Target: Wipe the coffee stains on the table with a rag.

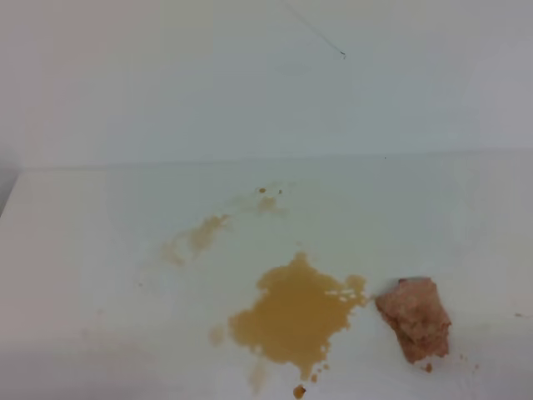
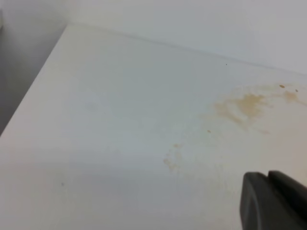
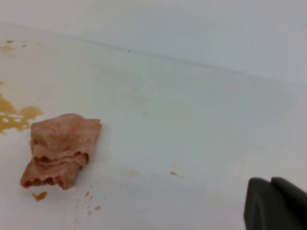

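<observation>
A big tan splat of the stains (image 1: 293,315) is seen near the front edge of the worktop (image 1: 100,250), around the middle, with paler smears (image 1: 198,237) trailing off toward the back edge. The rag (image 1: 414,318) is left lying crumpled just right of the splat, close to the front edge, touched by nothing, with a few brown specks (image 3: 40,195) scattered beside it. Only a dark corner of the left pincer (image 2: 276,201) is caught by its wrist camera, hung above a faintly stained patch, so open or clenched can't be told. The right pincer (image 3: 277,203) is clenched on nothing, kept well to the right of the rag.
</observation>
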You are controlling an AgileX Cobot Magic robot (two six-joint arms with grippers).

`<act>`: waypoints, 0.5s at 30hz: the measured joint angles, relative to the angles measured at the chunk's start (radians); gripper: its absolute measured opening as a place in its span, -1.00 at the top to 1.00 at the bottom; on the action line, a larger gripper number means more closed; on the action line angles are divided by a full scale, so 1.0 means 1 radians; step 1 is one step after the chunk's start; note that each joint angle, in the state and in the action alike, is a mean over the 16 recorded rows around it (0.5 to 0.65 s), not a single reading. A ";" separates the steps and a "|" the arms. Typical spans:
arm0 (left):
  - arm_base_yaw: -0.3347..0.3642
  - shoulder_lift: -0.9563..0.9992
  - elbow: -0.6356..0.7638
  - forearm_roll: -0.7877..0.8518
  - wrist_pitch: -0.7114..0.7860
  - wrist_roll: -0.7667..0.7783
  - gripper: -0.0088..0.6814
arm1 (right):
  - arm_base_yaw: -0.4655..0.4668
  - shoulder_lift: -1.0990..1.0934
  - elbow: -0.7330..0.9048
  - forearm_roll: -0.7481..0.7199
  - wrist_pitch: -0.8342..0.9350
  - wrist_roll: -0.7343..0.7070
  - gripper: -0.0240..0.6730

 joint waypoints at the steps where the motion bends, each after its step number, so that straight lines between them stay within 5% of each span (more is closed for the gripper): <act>1: 0.000 0.000 0.000 0.000 0.000 0.000 0.97 | 0.000 0.000 0.000 0.000 0.000 0.000 0.94; 15: 0.000 0.000 0.000 0.000 0.000 0.000 0.97 | 0.000 0.000 0.000 0.000 0.000 -0.002 0.94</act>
